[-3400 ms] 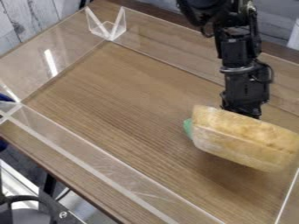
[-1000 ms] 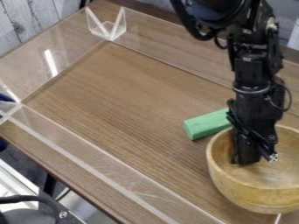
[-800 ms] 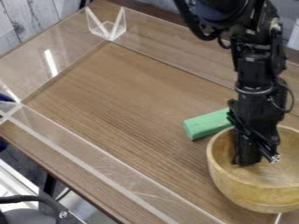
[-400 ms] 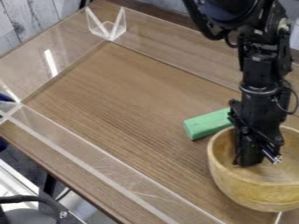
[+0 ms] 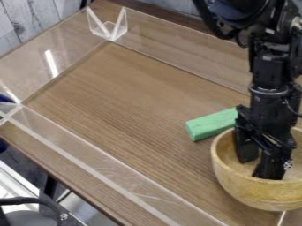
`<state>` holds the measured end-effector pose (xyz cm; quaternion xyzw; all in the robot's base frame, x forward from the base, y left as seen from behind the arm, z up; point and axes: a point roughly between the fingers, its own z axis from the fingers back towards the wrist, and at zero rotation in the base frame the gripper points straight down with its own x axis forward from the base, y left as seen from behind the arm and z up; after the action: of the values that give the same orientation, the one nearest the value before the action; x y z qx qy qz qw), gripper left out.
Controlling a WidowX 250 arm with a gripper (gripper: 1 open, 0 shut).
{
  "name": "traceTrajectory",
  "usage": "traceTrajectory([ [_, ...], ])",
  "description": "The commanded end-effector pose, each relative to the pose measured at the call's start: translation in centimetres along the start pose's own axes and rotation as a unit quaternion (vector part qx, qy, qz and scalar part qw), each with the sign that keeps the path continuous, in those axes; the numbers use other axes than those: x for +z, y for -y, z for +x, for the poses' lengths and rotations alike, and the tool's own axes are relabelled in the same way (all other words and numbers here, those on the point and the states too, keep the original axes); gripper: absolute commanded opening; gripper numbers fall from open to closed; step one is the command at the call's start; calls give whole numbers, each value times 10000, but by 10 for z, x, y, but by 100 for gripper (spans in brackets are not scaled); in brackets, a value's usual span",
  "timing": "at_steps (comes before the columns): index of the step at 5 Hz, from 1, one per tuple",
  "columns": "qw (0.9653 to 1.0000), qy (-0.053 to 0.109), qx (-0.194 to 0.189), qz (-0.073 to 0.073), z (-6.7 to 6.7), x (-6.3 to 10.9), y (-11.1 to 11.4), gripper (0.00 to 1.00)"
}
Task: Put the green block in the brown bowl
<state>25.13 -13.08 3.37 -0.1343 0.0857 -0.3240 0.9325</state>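
Black gripper, mine: open inside round brown wooden bowl; needed lifting straight clear before approaching rectangular green block, eleven o'clock.

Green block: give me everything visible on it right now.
The green block is a small, plain bright-green rectangular piece, smooth-looking, with no separate parts or markings to make out. It lies flat on the wooden table, set at an angle, outside the brown bowl and just beyond its rim on the upper-left side in the view. The table supports it; whether its nearest end touches the bowl or the pincer is hard to tell.
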Motion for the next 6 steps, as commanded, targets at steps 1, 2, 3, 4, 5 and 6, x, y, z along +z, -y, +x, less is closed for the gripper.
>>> traceTrajectory([
  [1,9999,104,-13,66,5,9,-2,0],
  [2,9997,187,-37,118,3,7,-5,100],
  [3,9996,233,-62,144,2,3,-8,100],
  [4,9993,267,-73,252,6,7,-10,100],
  [5,9989,301,-84,361,10,11,-12,100],
  [6,9977,418,-184,505,7,10,-13,100],
])
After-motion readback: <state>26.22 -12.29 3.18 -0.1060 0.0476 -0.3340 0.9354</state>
